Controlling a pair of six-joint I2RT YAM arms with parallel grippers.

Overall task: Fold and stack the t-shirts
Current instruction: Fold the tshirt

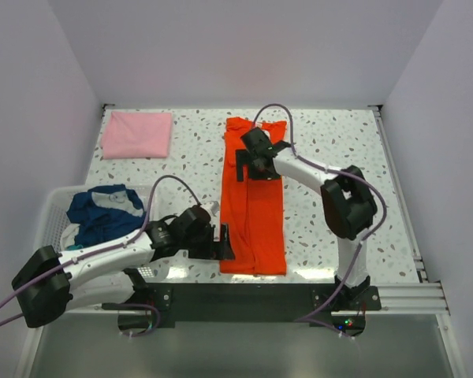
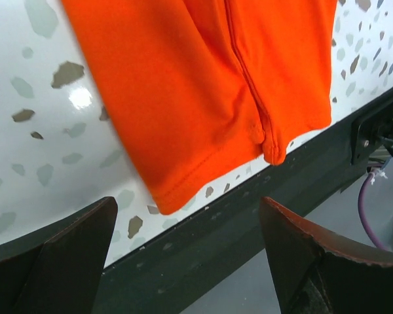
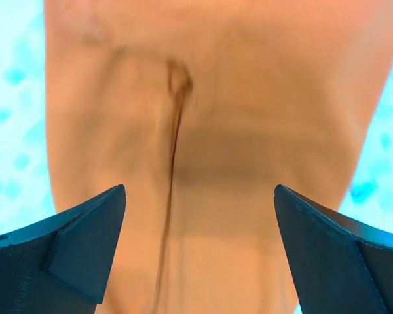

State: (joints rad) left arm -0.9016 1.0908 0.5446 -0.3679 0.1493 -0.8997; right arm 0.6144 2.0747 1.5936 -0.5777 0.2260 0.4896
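Observation:
A bright orange-red t-shirt [image 1: 252, 213] lies folded lengthwise into a long strip down the middle of the table. My left gripper [image 1: 225, 242] is open beside its near left corner; in the left wrist view the hem [image 2: 203, 85] lies ahead of the empty left gripper [image 2: 188, 209]. My right gripper [image 1: 256, 167] hovers open over the shirt's upper part. The right wrist view shows cloth [image 3: 203, 131] with a fold seam under the right gripper [image 3: 200, 193], nothing between the fingers. A pale pink t-shirt [image 1: 136, 134] lies folded at the far left. Dark blue t-shirts [image 1: 102, 216] fill the basket.
The white slatted basket [image 1: 51, 209] stands at the near left, beside the left arm. The table's dark front rail [image 1: 244, 295] runs just below the orange shirt's hem, and it also shows in the left wrist view [image 2: 249, 229]. White walls enclose the speckled table [image 1: 339, 142].

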